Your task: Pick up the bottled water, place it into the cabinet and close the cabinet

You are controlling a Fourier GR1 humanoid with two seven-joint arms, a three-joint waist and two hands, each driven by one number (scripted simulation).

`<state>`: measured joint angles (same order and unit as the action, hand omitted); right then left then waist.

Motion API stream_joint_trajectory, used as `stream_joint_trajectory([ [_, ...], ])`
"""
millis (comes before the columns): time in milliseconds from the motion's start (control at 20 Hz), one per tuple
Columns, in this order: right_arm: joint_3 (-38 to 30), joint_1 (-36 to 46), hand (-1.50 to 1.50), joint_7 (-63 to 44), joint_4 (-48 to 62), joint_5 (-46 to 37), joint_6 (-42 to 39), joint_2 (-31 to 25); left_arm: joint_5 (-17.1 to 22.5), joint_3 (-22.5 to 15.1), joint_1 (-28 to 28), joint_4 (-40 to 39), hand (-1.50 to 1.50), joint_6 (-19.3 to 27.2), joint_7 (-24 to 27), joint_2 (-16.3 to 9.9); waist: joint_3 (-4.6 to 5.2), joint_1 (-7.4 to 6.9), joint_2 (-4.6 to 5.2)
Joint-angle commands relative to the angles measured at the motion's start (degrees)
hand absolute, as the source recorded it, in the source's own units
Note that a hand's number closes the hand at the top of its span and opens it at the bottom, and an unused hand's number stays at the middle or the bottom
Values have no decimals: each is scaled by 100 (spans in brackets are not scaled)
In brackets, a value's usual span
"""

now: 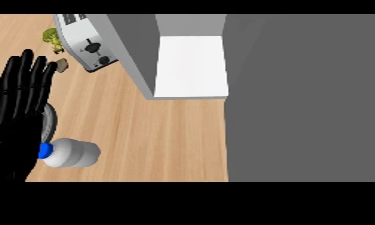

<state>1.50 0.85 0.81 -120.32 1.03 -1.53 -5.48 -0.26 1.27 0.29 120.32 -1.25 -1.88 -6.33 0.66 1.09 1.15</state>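
A pale wood grain with a matt finish is shown on the counter (147, 135), while a glossy black sheen is seen on the left hand (21, 105), translucent smooth plastic with a blue cap on the bottled water (72, 152), brushed metal on the toaster (84, 40), and flat matt grey on the cabinet (293, 95).

One water bottle (72, 152) with a blue cap, one toaster (86, 42), one open cabinet (189, 65), one green item (52, 39) and one small brown item (61, 65) were there, plus one black hand (22, 115), the left.
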Motion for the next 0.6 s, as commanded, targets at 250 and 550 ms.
stream_joint_trajectory([
  [250,-248,-665,-150,-73,-783,272,14,52,2715,2027,687,-98,-150,-1669,662,-976,-55,-171,-135],
  [550,359,-2034,-150,-1115,-1411,961,-381,87,3551,1789,1853,475,-150,-1617,-873,-805,-65,-155,-155],
])
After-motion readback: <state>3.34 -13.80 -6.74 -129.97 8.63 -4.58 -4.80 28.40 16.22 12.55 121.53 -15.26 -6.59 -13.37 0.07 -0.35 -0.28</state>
